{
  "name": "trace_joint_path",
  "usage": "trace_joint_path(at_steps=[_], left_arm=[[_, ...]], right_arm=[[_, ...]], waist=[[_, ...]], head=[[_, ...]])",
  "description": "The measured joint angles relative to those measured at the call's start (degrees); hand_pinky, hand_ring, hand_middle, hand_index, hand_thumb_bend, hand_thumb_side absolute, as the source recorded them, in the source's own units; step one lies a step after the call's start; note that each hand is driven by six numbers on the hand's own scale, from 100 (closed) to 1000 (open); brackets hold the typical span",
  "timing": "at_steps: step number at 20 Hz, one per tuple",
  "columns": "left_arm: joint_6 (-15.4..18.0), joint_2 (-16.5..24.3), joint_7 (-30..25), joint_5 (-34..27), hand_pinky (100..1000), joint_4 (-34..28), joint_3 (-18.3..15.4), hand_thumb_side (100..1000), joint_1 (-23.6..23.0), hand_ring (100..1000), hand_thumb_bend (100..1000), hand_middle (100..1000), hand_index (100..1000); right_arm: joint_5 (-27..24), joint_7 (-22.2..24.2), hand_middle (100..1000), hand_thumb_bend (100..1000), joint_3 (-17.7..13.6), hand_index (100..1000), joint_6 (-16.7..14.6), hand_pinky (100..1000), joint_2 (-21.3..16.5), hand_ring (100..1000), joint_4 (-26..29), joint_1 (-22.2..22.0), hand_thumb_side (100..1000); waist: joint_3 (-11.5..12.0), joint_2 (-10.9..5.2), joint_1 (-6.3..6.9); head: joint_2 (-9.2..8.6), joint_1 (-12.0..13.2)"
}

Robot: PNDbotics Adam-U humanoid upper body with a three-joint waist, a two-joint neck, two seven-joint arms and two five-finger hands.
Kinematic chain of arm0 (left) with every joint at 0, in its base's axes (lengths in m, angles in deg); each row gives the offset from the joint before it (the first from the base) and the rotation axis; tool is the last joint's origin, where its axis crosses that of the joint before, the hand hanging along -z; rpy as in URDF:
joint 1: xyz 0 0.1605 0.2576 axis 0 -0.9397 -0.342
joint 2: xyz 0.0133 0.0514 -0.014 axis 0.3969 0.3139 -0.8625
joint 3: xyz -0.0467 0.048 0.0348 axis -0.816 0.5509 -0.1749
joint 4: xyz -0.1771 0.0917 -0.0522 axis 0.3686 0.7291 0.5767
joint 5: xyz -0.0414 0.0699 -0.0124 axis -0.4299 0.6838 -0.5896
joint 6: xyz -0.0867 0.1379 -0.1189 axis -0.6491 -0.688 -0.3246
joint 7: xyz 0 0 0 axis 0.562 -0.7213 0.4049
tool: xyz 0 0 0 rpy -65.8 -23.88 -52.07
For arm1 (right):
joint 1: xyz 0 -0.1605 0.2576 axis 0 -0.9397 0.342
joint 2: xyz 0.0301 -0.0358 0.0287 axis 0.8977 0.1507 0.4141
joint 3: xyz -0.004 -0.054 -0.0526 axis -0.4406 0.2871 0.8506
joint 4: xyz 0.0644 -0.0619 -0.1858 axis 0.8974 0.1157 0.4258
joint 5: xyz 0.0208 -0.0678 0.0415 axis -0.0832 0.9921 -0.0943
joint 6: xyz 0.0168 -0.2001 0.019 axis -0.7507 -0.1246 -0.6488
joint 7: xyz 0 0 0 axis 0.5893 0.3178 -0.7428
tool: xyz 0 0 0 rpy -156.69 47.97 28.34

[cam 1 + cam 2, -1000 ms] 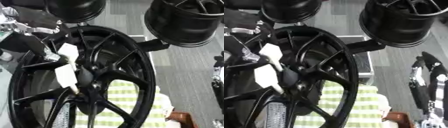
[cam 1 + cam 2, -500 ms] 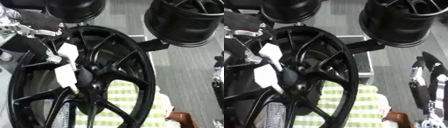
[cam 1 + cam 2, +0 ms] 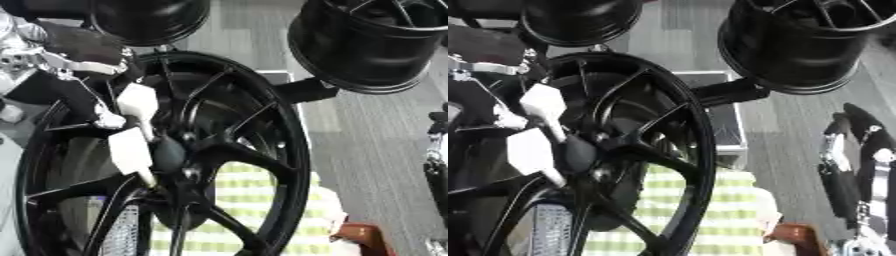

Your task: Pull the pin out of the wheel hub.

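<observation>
large black multi-spoke alloy wheel (image 3: 219, 165) filling the middle, lying flat, dark rounded hub (image 3: 168, 154) at centre. left hand (image 3: 131, 127) reaching in from 10 o'clock, fingers beside two white-headed pegs at the hub's 9 o'clock side; whether anything is held, cannot tell. pin itself not made out. right hand (image 3: 852, 165) at 3 o'clock, well apart, fingers relaxed, holding nothing. two black wheel barrels (image 3: 802, 42) at 12 and 1 o'clock; green-and-white checked cloth (image 3: 262, 210) beneath at 6 o'clock.
</observation>
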Motion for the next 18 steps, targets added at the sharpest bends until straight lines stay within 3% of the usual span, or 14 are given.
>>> trace_joint_path(at_steps=[6, 12, 15, 18], left_arm=[[-0.67, -0.01, -0.67, -2.12, 687, -0.13, 0.03, 567, 0.00, 612, 100, 504, 631], [-1.75, -0.03, -1.75, -4.96, 650, -0.82, -0.03, 441, 0.06, 582, 100, 479, 600], [-2.45, -0.03, -2.45, -6.25, 620, -1.29, -0.34, 267, 0.10, 556, 100, 449, 563], [-3.15, -0.07, -3.15, -8.00, 591, -2.09, -1.39, 250, 0.52, 531, 100, 407, 522]], right_arm=[[-0.04, -0.11, 672, 100, -0.02, 805, 0.11, 921, 0.14, 841, 0.00, 0.00, 684], [-0.25, -0.22, 672, 100, -0.07, 805, 0.24, 921, 0.17, 841, 0.00, 0.00, 684], [-0.27, -0.23, 672, 100, -0.25, 805, 0.24, 921, 0.17, 841, 0.00, 0.00, 683], [-0.29, -0.24, 672, 100, -0.32, 805, 0.23, 921, 0.17, 841, 0.00, -0.01, 685]], waist=[[-0.02, -0.01, 0.00], [-0.05, -0.01, 0.00], [-0.07, -0.02, -0.01], [-0.06, -0.23, -0.02]], head=[[0.00, -0.02], [0.02, -0.02], [0.04, -0.03], [0.06, -0.05]])
